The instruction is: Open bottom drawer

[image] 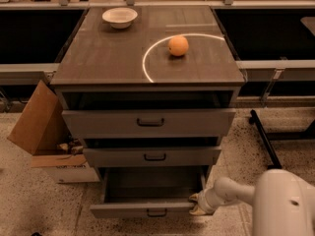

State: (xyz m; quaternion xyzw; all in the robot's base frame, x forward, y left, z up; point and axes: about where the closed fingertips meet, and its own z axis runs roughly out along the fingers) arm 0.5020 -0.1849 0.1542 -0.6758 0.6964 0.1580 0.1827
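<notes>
- A brown cardboard box (37, 124) stands on the speckled floor against the left side of the desk (98, 55), its flap tilted up and outward.
- A white bowl (119, 17) sits upright near the back left of the desk top.
- A thin white ring (145, 65) is marked on the right half of the desk top, and an orange (178, 45) lies inside it, toward its far edge.
- Below the top are three grey drawers, each with a small dark loop handle. The top drawer (98, 123) has the tallest front and stands a little way out. The middle drawer (113, 157) is slightly out too.
- The bottom drawer (123, 211) is lowest and pulled out farthest. Its shallow box is open to view from above, and its handle (156, 213) sits in the centre of its narrow front.
- The hand (198, 204) is low down at the right end of the bottom drawer's front, touching that corner. Whether its fingers are apart or together cannot be told.
- The white arm (275, 205) reaches in from the lower right corner.
- A dark frame leg (265, 139) lies on the floor to the right of the desk.
</notes>
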